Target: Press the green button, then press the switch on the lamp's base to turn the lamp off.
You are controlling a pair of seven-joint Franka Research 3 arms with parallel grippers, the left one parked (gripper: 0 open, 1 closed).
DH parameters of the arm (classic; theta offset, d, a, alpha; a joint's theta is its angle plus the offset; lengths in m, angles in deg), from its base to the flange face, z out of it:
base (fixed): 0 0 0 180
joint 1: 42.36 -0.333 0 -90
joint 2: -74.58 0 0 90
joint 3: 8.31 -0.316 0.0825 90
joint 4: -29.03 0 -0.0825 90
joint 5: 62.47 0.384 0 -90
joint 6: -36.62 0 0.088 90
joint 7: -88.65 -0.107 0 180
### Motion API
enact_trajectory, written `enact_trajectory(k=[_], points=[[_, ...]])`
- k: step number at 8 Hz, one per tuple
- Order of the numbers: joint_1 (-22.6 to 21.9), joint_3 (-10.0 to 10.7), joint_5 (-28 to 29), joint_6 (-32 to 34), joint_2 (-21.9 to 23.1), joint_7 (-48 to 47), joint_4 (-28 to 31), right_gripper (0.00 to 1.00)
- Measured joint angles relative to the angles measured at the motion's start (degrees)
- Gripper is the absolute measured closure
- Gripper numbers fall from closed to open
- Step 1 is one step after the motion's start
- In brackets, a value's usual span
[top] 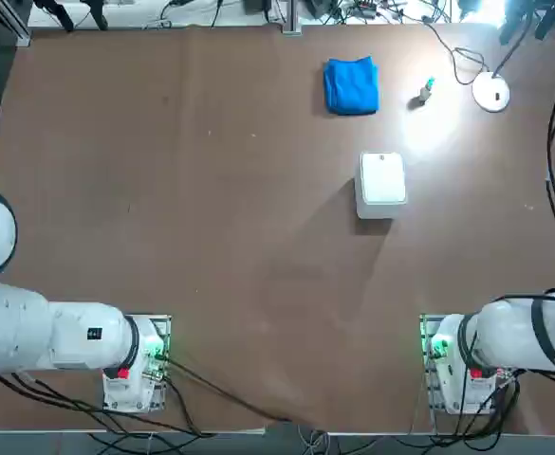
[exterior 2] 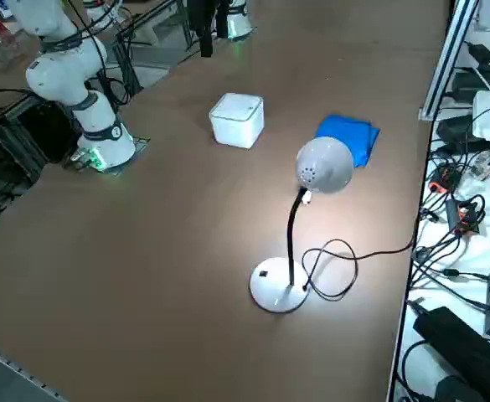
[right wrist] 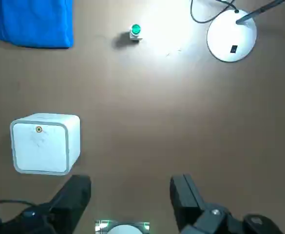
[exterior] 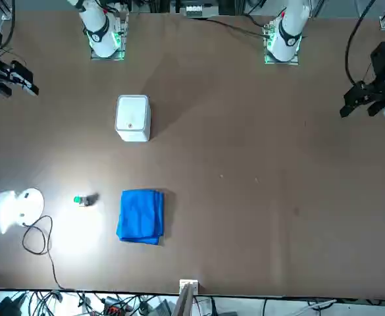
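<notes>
A blue cloth lies folded near the far edge of the tabletop — the green button to its right, then the lamp's base. A white box sits nearer the robot.

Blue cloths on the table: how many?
1. The blue cloth lies near the table's far edge, left of the green button in the top view. Any beneath it would be hidden.
</notes>
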Motion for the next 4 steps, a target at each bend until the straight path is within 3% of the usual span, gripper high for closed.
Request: enact_trajectory(k=[4], points=[[0.0, 0.0, 0.0, 0.0, -0.1, 0.0, 0.0, 0.00]])
